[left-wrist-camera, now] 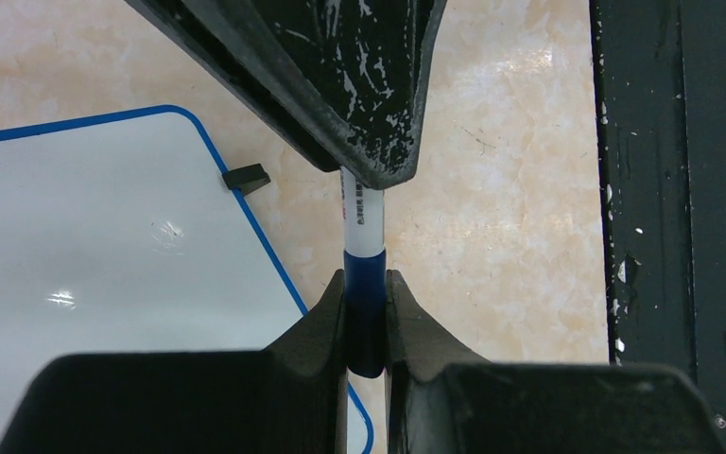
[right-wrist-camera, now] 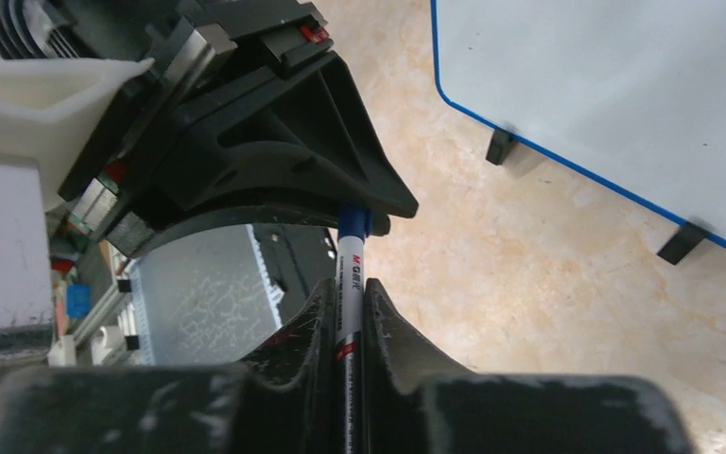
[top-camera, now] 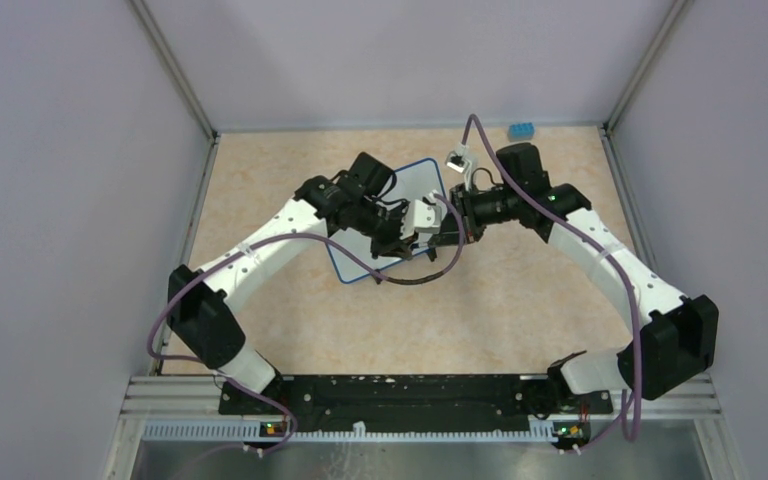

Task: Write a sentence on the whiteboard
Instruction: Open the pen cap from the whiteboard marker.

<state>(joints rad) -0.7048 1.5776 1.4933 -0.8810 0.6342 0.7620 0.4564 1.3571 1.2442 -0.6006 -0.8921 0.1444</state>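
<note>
1. Where the two white-and-black arms meet, over the near right edge of the small white rectangular whiteboard with its thin blue frame (top-camera: 415, 180), the overhead camera shows the left gripper (top-camera: 397, 243) and the right gripper (top-camera: 452, 230) nose to nose. The board lies skewed at the middle of the beige speckled tabletop (top-camera: 500, 310). What passes between the jaws is too small to make out from up here.
2. From the left wrist, the left gripper is clamped shut on the dark blue cap (left-wrist-camera: 366, 322) of a white-barrelled marker (left-wrist-camera: 364, 222), and the right gripper comes in from the top of the view over the barrel's far end. The board lies beside the pen, apart from it, with one small black foot (left-wrist-camera: 246, 177) at its edge. No writing shows on the part of its face in view.
3. From the right wrist, the right gripper's jaws press on the white barrel, gripping it, and the cap end runs into the left gripper ahead. The marker's long axis runs straight from one gripper to the other, so I'd judge the coming move is a pull apart along that line to free the cap. The right arm, with the barrel in its grip, looks the likelier one to write.
</note>
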